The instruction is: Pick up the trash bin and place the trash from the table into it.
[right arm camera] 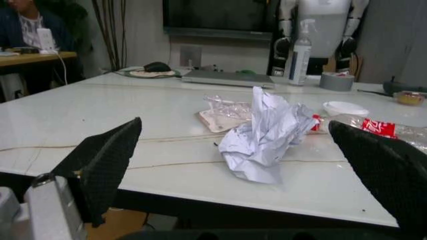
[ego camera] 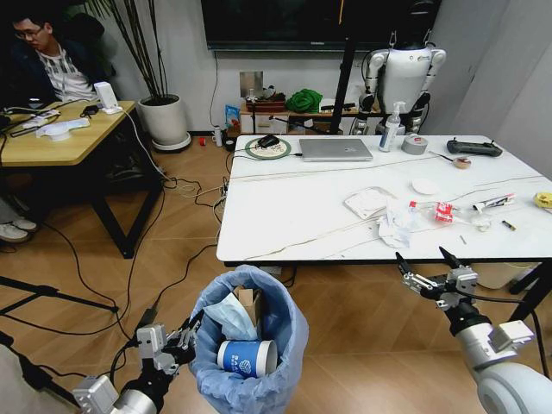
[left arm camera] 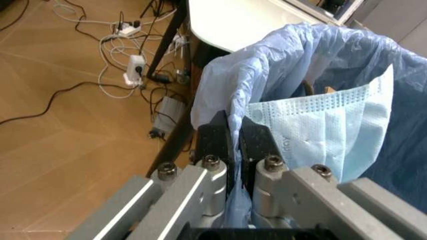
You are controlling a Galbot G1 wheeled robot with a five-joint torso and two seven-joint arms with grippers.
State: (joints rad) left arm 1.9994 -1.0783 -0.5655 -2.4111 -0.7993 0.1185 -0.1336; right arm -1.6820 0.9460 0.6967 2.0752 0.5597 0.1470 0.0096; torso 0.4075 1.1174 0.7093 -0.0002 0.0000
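gripping the blue-bag-lined round trash bin (ego camera: 248, 345) by its rim, left end effector (left arm camera: 235, 145) is clamped; right end effector (ego camera: 429, 261) gapes wide before the crumpled white tissue (right arm camera: 267, 132) on the white marble bench (ego camera: 293, 216).

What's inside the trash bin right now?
In the trash bin, pinched at its rim by the left gripper: a blue paper cup, a blue face mask and a cardboard box. Anything beneath is covered.

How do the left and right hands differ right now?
The left hand is shut on the trash bin bag rim, beside the table; the right hand is open and empty, short of the table edge, facing the crumpled tissue. The right hand sits above tabletop height.
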